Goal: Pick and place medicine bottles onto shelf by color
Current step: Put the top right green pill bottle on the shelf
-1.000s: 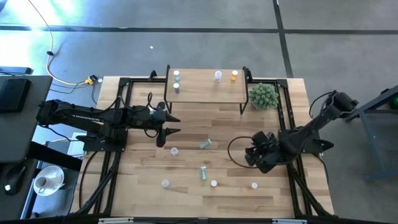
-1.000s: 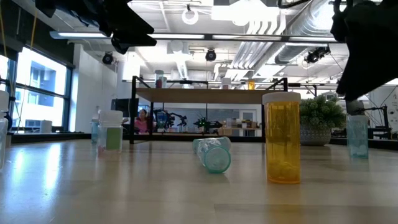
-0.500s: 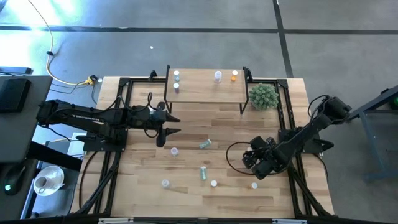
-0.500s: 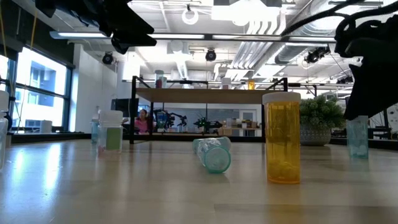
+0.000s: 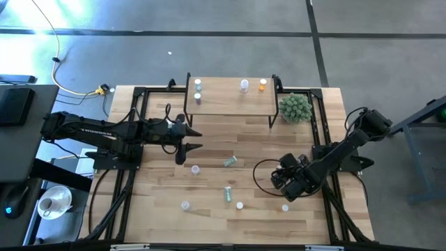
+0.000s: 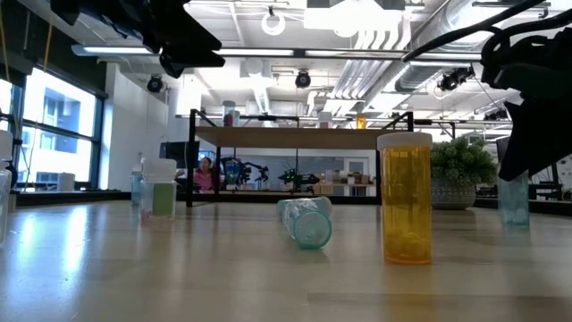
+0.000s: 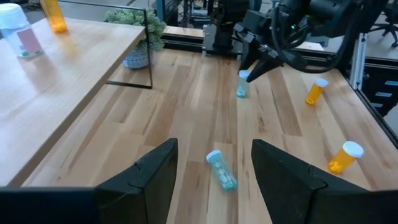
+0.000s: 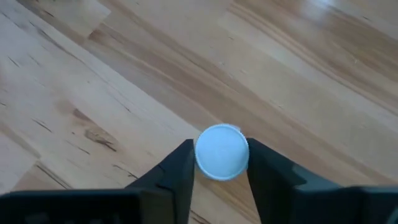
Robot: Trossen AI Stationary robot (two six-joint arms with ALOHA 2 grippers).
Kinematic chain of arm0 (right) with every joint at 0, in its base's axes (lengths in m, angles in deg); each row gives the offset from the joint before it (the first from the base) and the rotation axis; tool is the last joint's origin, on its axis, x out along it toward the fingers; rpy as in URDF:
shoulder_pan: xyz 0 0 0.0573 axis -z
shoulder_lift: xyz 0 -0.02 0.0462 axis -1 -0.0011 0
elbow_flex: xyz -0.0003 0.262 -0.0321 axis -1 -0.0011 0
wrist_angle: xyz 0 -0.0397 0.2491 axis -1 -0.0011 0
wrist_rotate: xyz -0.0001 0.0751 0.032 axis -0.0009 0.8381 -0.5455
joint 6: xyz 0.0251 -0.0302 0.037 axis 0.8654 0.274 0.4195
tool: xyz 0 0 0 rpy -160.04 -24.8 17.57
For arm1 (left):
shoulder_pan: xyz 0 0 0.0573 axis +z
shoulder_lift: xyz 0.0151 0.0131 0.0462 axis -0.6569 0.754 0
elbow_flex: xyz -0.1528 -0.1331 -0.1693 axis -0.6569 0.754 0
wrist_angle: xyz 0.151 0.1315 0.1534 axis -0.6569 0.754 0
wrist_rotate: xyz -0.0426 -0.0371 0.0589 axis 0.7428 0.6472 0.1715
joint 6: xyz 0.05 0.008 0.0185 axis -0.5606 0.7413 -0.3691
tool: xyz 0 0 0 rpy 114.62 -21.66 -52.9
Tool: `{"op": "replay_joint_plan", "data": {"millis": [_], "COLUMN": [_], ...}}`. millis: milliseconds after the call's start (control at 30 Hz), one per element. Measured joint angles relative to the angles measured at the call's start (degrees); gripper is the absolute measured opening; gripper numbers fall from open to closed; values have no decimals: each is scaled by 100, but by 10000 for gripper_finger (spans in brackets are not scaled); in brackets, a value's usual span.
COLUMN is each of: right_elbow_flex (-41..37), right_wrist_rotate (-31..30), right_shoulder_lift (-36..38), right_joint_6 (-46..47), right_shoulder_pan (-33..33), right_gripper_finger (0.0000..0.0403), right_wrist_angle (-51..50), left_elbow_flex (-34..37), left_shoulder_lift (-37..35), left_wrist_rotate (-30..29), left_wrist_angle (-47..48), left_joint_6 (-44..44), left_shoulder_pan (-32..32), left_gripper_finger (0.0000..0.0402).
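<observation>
Left side of the high view first: the left gripper (image 5: 189, 144) hangs over the boards at centre-left, fingers spread apart and holding nothing, waiting. Just below it stands a white-capped bottle (image 5: 195, 169), and a green bottle (image 5: 230, 162) lies tipped on its side right of that. Lower down the frame there's another lying green bottle (image 5: 227, 193), with two more capped bottles (image 5: 185, 205) (image 5: 239, 205) near the bottom edge.

Up top centre, the shelf (image 5: 230, 104) already carries bottles along its far edge: two at its left end, two at its right, the orange one (image 5: 262, 84) rightmost. The spiky plant ball (image 5: 295, 107) sits just beside the shelf's right leg, something to steer round on the carry.

Now the action, lower right: the right gripper (image 5: 287, 187) is down low over a pale blue bottle (image 7: 242, 84), and its own camera shows the white cap (image 8: 222, 152) sitting squarely between the fingers (image 8: 176, 171), which bracket it closely. Whether they're pressing yet, I can't tell. To do this well: close evenly, grip below the cap, lift straight. An orange bottle (image 5: 285, 207) stands just beside, near the bottom of the frame, so any sideways drift could knock it.
</observation>
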Motion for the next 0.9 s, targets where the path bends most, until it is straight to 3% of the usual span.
{"op": "replay_joint_plan", "data": {"millis": [133,367,700,900], "right_elbow_flex": [6,437,1462,2025], "right_wrist_rotate": [-20,-102,-338,86], "right_shoulder_lift": [0,0,0,2], "right_joint_6": [0,-511,-3320,-5034], "right_shoulder_pan": [0,167,1352,2329], "right_gripper_finger": [96,112,105,104], "right_wrist_angle": [14,20,409,908], "left_elbow_flex": [0,0,0,0], "left_shoulder_lift": [0,0,0,2], "left_wrist_rotate": [-144,-358,-481,-484], "left_wrist_angle": [4,8,215,576], "left_joint_6": [0,20,217,400], "left_shoulder_pan": [0,2,9,7], "left_gripper_finger": [195,195,195,195]}}
